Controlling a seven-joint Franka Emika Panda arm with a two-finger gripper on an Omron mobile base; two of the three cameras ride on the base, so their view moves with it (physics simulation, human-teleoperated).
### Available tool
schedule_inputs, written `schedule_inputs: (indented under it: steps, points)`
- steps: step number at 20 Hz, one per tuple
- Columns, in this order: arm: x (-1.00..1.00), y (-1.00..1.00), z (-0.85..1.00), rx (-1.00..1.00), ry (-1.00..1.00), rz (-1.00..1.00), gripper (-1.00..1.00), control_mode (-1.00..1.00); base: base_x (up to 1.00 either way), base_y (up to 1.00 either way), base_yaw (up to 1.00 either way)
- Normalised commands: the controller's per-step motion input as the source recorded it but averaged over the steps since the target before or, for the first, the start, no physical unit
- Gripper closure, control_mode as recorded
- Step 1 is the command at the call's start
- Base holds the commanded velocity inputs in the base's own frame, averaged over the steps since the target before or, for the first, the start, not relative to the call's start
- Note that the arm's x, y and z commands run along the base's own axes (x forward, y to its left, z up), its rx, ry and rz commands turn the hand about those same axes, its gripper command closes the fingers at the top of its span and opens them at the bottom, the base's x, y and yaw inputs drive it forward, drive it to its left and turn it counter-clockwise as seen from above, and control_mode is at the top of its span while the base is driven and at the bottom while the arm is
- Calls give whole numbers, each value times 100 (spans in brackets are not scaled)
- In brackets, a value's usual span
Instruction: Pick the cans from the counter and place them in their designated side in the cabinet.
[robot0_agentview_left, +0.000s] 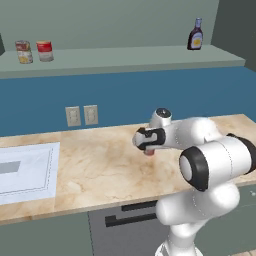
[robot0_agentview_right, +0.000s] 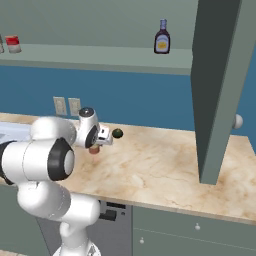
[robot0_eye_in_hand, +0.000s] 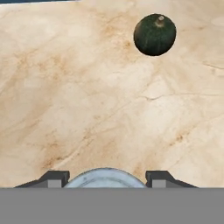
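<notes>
A small can with a silver top (robot0_eye_in_hand: 106, 178) and a reddish lower part (robot0_agentview_left: 149, 152) stands on the beige marble counter (robot0_agentview_left: 100, 165). My gripper (robot0_eye_in_hand: 107, 177) reaches down over it, one dark fingertip (robot0_eye_in_hand: 54, 177) pressed against each side of the can, shut on it. The base views show the gripper (robot0_agentview_left: 148, 149) (robot0_agentview_right: 95, 146) mid-counter with the can (robot0_agentview_right: 93, 149) under it. On the left end of the grey-green cabinet ledge (robot0_agentview_left: 125, 57) stands a red-and-white can (robot0_agentview_left: 44, 50) beside a yellow-and-red labelled can (robot0_agentview_left: 23, 51).
A dark green round lump (robot0_eye_in_hand: 154, 34) (robot0_agentview_right: 117, 133) lies on the counter just beyond the gripper. A dark sauce bottle (robot0_agentview_left: 195, 35) stands at the ledge's right end. An open cabinet door (robot0_agentview_right: 220, 90) hangs over the counter's right. A white panel (robot0_agentview_left: 25, 170) lies at left.
</notes>
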Motion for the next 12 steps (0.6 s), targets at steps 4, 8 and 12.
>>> schedule_inputs:
  steps: [4, 8, 12]
  points:
    - [-2, 0, 52, 0, -1, 5, 100, -100, 0, 0, 0]
    - [-6, 0, 42, 0, 0, 5, 100, -100, 0, 0, 0]
    - [-9, 0, 36, 0, 0, 7, 100, -100, 0, 0, 0]
